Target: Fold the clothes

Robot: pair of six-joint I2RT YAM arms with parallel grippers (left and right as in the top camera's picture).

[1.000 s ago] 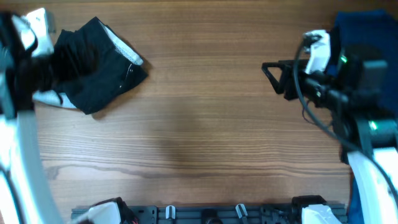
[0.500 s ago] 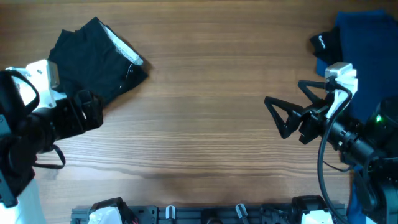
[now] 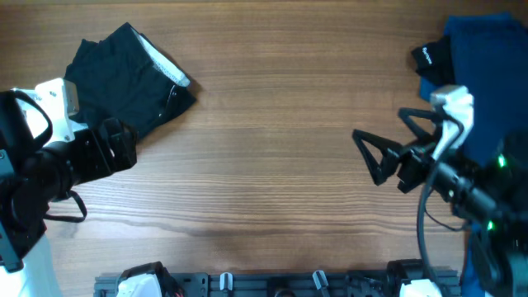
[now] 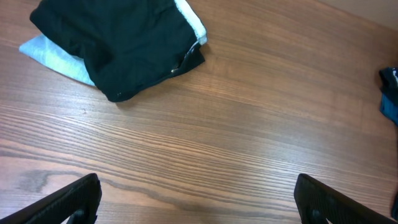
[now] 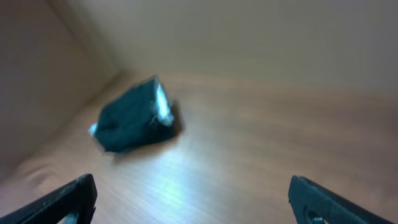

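Note:
A folded black garment with a white waistband and a pale blue piece under it lies at the table's far left; it also shows in the left wrist view and, blurred, in the right wrist view. My left gripper is open and empty, just in front of the garment and off it. My right gripper is open and empty over bare wood at the right. A pile of blue clothes with a black item on it sits at the far right.
The wooden table spans the view. A black rail with clips runs along the near edge. A bit of the blue clothes shows at the right edge of the left wrist view.
One second ago my left arm was over the black garment and has since pulled back toward the near edge. My right arm moved nearer too. Both have barely moved in the last half second.

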